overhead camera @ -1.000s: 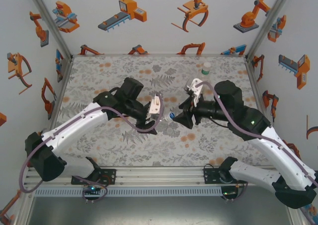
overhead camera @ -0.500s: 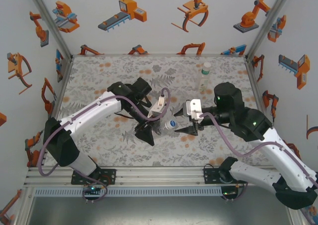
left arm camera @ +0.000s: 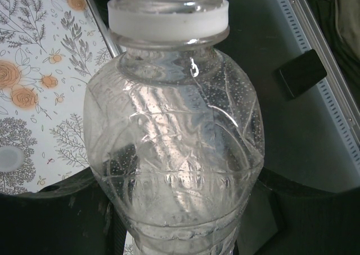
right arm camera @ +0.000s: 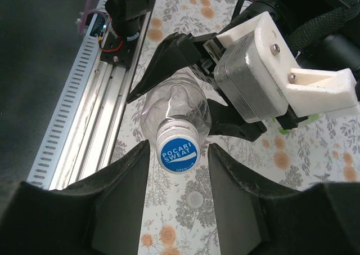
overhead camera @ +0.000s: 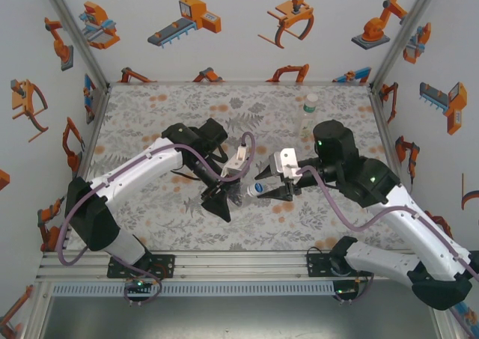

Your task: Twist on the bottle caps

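Observation:
My left gripper (overhead camera: 223,198) is shut on a clear bottle (overhead camera: 245,194), held above the mat with its neck pointing right. In the left wrist view the bottle (left arm camera: 174,142) stands between the dark fingers (left arm camera: 56,196) with its white neck ring at the top. A white cap with a blue top (right arm camera: 178,153) printed POCARI SWEAT sits on the bottle's mouth. My right gripper (right arm camera: 179,151) faces it, open, one jaw on each side of the cap with a narrow gap left on both sides. From above, the right gripper (overhead camera: 268,189) meets the cap (overhead camera: 258,187) at mid-table.
A taller clear bottle with a green band (overhead camera: 307,116) and a pale cap stands upright at the back right of the floral mat (overhead camera: 165,114). A small pale round disc (right arm camera: 195,198) lies on the mat below the held bottle. The aluminium rail (overhead camera: 239,266) runs along the near edge.
The left arm swung the bottle towards the near edge and turned its neck to the right. The right gripper came in to the left around the white cap and its jaws narrowed.

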Controlling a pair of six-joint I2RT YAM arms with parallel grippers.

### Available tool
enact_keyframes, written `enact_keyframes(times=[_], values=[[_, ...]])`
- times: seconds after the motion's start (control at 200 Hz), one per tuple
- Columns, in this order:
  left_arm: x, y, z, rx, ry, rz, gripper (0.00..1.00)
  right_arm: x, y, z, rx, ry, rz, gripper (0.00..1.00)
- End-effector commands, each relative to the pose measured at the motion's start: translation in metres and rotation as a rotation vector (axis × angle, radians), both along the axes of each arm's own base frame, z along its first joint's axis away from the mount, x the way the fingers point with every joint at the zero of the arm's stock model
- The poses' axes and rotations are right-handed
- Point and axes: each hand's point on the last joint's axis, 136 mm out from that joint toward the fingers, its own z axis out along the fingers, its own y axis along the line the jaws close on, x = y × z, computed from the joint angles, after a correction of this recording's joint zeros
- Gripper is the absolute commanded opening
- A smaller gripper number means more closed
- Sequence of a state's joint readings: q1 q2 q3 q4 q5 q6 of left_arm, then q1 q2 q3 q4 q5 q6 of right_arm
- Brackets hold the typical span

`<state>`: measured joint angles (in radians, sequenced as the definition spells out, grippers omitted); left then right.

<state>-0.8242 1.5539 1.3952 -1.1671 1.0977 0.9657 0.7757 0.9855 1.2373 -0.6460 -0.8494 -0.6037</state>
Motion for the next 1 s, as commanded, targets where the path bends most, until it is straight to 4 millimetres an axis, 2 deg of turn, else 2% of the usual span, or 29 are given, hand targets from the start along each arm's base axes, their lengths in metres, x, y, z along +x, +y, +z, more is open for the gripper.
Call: enact_keyframes(times=[0.0,0.245,0.325,0.411,0.516,0.536,0.691,0.826,0.996], values=[[-0.005,-0.002,0.015,-0.056,0.004,-0.027,0.0,-0.005,0.003,0.003,0.023,-0.015,0.048,0.44],[-0.005,-0.002,0.016,-0.059,0.002,-0.028,0.0,-0.004,0.006,0.0,0.014,-0.005,0.052,0.4],[-0.005,-0.002,0.016,-0.06,0.001,-0.029,0.0,-0.003,0.006,-0.002,0.007,-0.004,0.047,0.36],[-0.005,-0.001,0.016,-0.063,-0.002,-0.03,0.0,-0.001,0.006,-0.004,0.001,-0.006,0.034,0.26],[-0.005,0.0,0.017,-0.07,-0.025,-0.032,0.0,0.007,0.006,-0.006,-0.012,0.003,-0.02,0.05],[-0.004,0.0,0.017,-0.071,-0.03,-0.031,0.0,0.009,0.006,-0.006,-0.013,0.008,-0.037,0.0],[0.009,-0.002,0.015,-0.093,-0.136,0.042,0.0,0.038,0.006,-0.002,0.015,0.099,-0.247,0.0],[0.037,-0.005,0.013,-0.142,-0.305,0.207,0.0,0.064,0.002,0.0,0.085,0.221,-0.442,0.0],[0.071,0.001,0.027,-0.228,-0.435,0.389,0.0,0.113,-0.013,-0.006,0.167,0.453,-0.793,0.0]])
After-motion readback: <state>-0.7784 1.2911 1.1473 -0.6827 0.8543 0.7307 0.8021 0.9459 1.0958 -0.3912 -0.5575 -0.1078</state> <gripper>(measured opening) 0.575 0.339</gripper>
